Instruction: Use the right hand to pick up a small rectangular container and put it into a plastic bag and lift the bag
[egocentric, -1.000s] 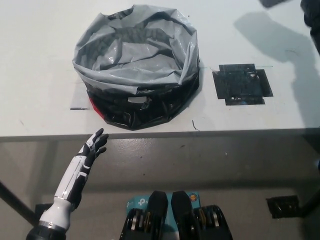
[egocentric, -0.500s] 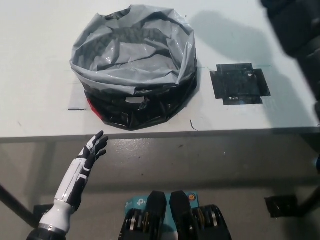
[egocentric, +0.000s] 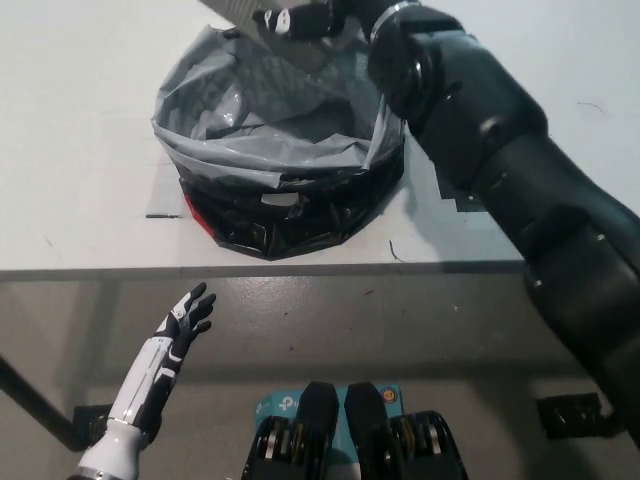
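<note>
The black right arm (egocentric: 500, 170) crosses the frame diagonally from the lower right to the top centre, covering most of the white table (egocentric: 70, 120) on that side. The black right hand (egocentric: 310, 18) sits at the top edge, above the far rim of the grey-and-black plastic bag (egocentric: 285, 150), which stands open and upright on the table near its front edge. The right hand is closed around a small light-grey rectangular container (egocentric: 232, 10); the container is cut off by the frame edge, so its full shape is probably not visible. It is held above the bag opening, not inside it. A red patch (egocentric: 188, 207) shows on the bag's lower left side. The white left hand (egocentric: 188, 312) rests below the table edge at lower left, fingers spread, holding nothing.
</note>
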